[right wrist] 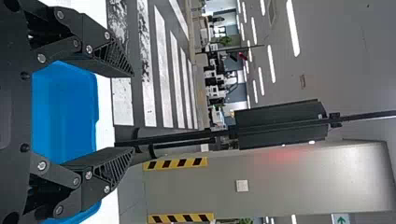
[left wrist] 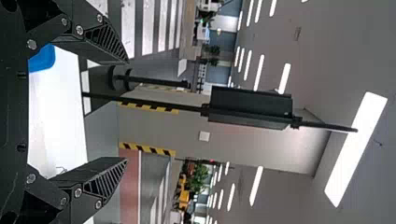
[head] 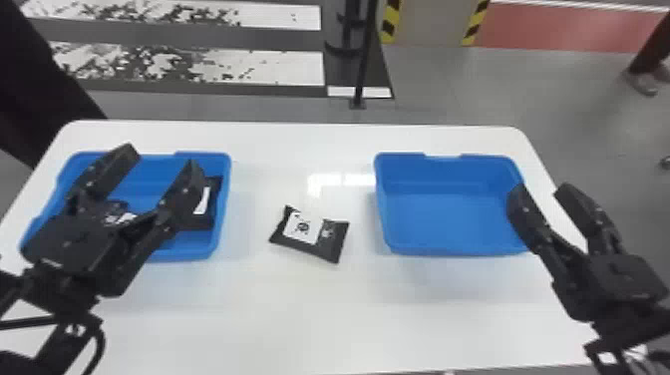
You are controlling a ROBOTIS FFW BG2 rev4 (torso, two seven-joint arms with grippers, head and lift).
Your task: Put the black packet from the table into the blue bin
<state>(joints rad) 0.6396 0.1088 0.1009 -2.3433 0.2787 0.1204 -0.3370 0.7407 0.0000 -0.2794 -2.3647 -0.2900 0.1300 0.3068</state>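
Packet (head: 309,234): black, lying label up on the white worktop (head: 279,314), between the two bins and touching neither.
Left end effector (head: 162,158): fingers spread with nothing between them, above the left blue bin (head: 228,184).
Right end effector (head: 541,189): fingers also spread and unloaded, by the outer side of the right blue bin (head: 441,217); you can't tell its height from the head view.
Left bin contents: you can make out a dark pack (head: 213,199) against the inner wall, and what looks like another, partly hidden beneath the arm.
Packet step: you are at the approach, I judge, with grasp, carry and release all to come.
Packet pickup: bring one end effector over it, turn the fingers to straddle its body, lower close to the worktop, then close gently; it looks soft and may crumple or slide.
Bin choice: both are blue, so confirm yours first; the packs suggest the left one. Lift above the rim before crossing.
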